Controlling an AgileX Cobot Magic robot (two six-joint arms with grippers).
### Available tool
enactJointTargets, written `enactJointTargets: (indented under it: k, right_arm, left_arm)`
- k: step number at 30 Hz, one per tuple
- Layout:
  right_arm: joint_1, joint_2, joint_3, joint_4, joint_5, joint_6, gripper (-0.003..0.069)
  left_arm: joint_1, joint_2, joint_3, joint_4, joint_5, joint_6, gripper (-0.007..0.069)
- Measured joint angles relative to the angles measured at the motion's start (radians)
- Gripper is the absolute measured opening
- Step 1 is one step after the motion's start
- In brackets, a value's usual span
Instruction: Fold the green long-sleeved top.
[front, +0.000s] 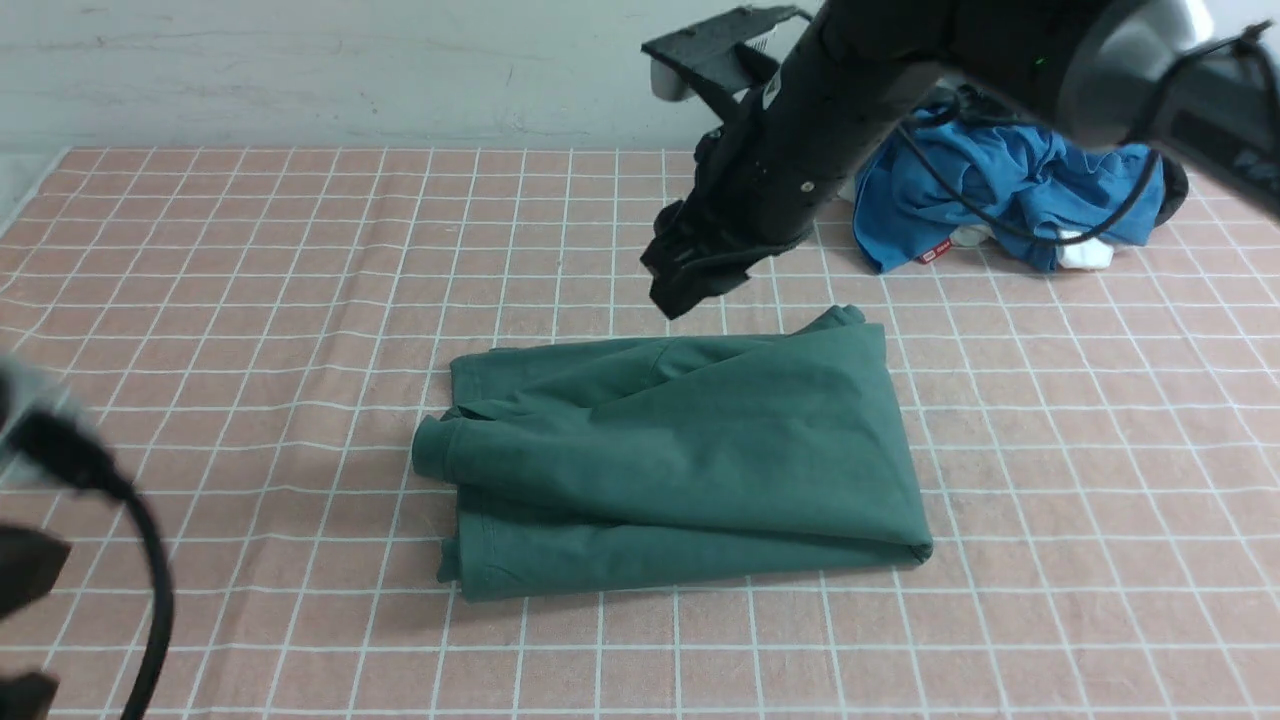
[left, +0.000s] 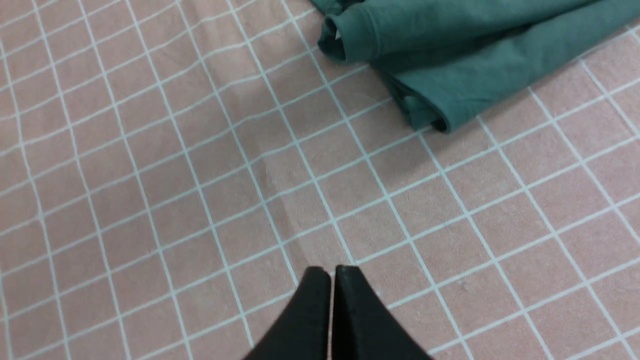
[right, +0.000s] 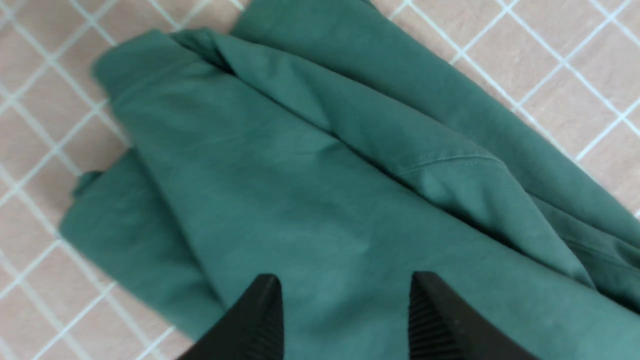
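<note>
Dark forest-green cotton jersey long-sleeved top (front: 680, 460): folded into a thick, roughly rectangular bundle at the middle of the surface, a rolled cuff jutting from its left edge. Soft matte knit, broad creases.

Surface (front: 250, 300): pink cloth with a white grid, slightly wrinkled.

Bright blue crumpled garment (front: 1000, 190): far right, well apart from the top; front view only.

Right gripper (right: 345, 300): ribbed black fingers spread apart above the green fabric, holding nothing. Stitched seams visible in the front and both wrist views.

Left gripper (left: 332, 295): smooth black fingers pressed together, empty, over bare cloth near the bundle's corner.
</note>
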Motion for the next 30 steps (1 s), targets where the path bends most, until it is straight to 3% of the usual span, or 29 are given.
enactJointTargets:
  k: [8,14,24,30]
  right_arm:
    - [0.0,-0.366,0.281,0.07,-0.003,-0.067,0.0114]
    - [0.0,-0.686,0.565,0.075,-0.206,-0.094,0.0018]
    - [0.0,-1.202,0.955,0.072,-0.459,-0.101,-0.0006]
    - [0.0,-1.36,1.081,0.072,-0.49,-0.101,-0.0006]
  left_arm:
    - [0.0,-0.383,0.266,0.009,-0.133,-0.105,-0.0003]
    - [0.0,-0.541,0.281,0.009,-0.145,-0.107,-0.0003]
    - [0.0,-0.571,0.286,0.009,-0.146,-0.107,-0.0003]
    - [0.0,-0.571,0.287,0.008,-0.146,-0.107,-0.0003]
